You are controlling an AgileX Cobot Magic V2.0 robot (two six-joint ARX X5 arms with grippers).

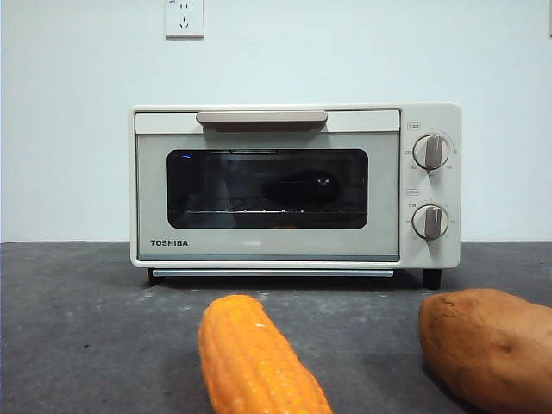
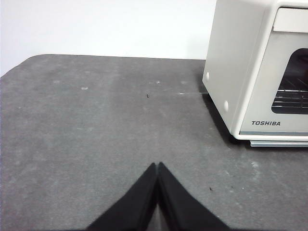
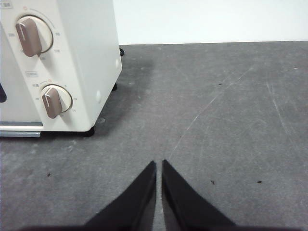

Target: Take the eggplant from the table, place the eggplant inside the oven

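Observation:
The cream-white Toshiba oven (image 1: 267, 246) stands at the back of the table (image 1: 78, 319) with its dark glass door closed. Behind the glass, a dark rounded shape, the eggplant (image 1: 300, 188), lies on the wire rack. My left gripper (image 2: 158, 166) is shut and empty over bare table to the left of the oven (image 2: 240, 72). Off the knob side of the oven (image 3: 82, 57), my right gripper (image 3: 159, 163) is also shut with nothing in it. Neither gripper shows in the front view.
An orange-yellow corn cob (image 1: 254, 358) lies near the front centre. A brown sweet potato (image 1: 487, 345) lies at the front right. A wall outlet (image 1: 185, 17) sits above the oven on the white wall.

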